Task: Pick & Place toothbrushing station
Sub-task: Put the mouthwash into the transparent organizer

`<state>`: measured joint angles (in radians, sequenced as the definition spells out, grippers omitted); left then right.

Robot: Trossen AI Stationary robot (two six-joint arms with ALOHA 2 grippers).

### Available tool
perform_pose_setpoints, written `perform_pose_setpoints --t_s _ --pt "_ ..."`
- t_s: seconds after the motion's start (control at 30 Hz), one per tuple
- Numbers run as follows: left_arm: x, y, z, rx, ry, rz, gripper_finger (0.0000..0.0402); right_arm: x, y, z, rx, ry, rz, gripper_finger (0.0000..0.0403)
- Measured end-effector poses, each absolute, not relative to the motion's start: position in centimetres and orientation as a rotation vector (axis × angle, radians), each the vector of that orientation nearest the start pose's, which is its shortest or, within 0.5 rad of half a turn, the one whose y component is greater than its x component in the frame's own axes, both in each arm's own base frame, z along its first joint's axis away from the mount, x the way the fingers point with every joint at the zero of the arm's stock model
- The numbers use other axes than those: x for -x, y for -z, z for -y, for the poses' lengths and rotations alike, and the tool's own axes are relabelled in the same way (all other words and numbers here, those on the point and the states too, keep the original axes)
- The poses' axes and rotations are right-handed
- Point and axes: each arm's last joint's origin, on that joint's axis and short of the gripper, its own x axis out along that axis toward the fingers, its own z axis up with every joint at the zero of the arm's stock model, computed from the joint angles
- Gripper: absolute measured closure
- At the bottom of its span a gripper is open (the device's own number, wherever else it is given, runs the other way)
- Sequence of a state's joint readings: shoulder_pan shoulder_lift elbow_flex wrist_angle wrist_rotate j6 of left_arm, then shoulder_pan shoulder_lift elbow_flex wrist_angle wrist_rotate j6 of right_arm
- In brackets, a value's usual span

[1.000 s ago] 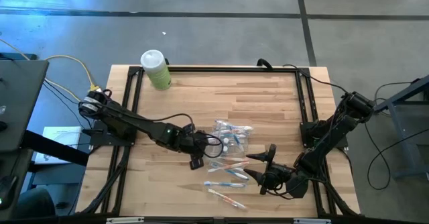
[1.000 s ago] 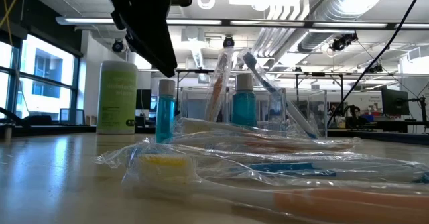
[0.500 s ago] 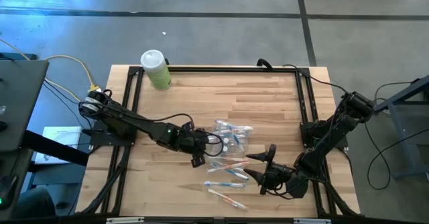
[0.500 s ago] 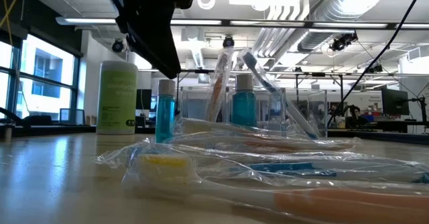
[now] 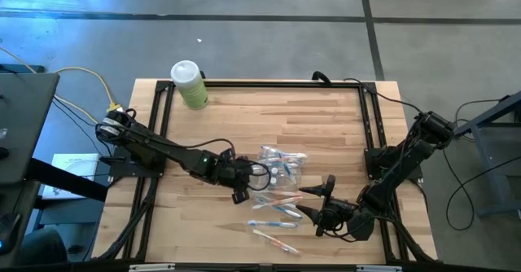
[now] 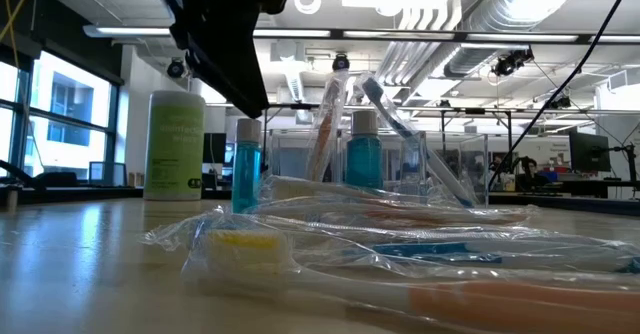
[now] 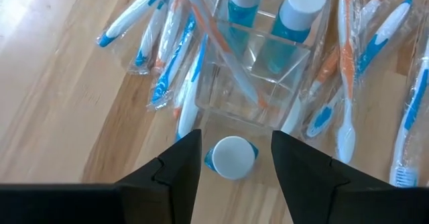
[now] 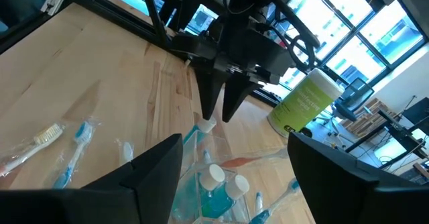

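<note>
A small clear plastic holder [image 7: 248,90] stands mid-table [image 5: 281,164] with two blue white-capped tubes [image 7: 298,6] and slanting toothbrushes in it. A third white-capped tube [image 7: 231,158] stands upright on the table just outside it. My left gripper [image 7: 234,133] hangs open above this tube, pointing steeply down, one finger over each side of the cap, not touching [image 6: 250,99]. Wrapped blue and orange toothbrushes [image 5: 275,211] lie flat around and in front of the holder. My right gripper [image 5: 308,201] waits open to their right, pointing level toward them.
A pale green white-capped bottle [image 5: 190,83] stands at the far left corner of the table. Black frame rails [image 5: 159,142] run along both side edges. Bare wood [image 5: 269,113] lies between the bottle and the holder.
</note>
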<state>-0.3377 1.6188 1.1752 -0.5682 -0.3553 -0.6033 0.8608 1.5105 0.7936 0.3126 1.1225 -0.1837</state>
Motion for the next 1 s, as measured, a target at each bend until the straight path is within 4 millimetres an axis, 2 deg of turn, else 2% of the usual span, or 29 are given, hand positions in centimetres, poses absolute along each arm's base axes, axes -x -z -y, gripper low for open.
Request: perform_pose_setpoints --t_s 0.57,1.0 --pt "-31.0 -23.6 11.2 0.168 -0.333 -0.861 0.0227 -21.7 -22.0 -21.2 0.513 0.233 -0.246 0.014" --pt "-32.0 -21.1 11.8 0.1 -0.385 -0.887 0.0227 -21.7 -21.9 -21.2 0.516 0.228 -0.248 0.014"
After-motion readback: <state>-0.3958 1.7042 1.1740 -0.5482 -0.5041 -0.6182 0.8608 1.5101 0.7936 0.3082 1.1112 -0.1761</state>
